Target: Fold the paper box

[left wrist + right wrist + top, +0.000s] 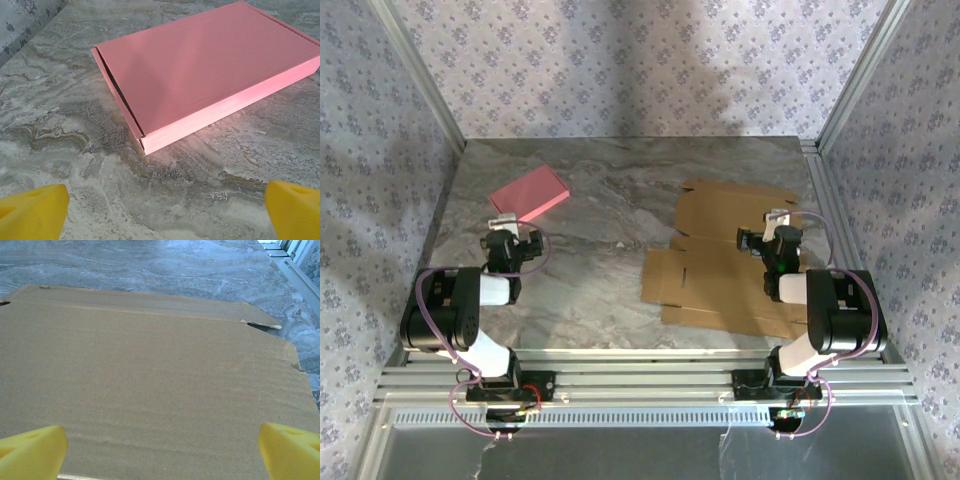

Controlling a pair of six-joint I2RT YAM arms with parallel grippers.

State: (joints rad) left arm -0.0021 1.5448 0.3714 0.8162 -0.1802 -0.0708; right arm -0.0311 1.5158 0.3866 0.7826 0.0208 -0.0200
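Yellow fingertips [35,447] of the right tool [162,452] stand wide apart and empty above the unfolded brown paper box [150,380]. The overhead view shows its flaps spread on the right half of the tabletop [600,220]. Left tool [165,210], equally wide and empty, faces a closed pink box [200,70].

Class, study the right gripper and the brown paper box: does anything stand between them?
Nothing visible does. The open right gripper is directly over the flat, unfolded paper box; the pink box lies far off to the left.
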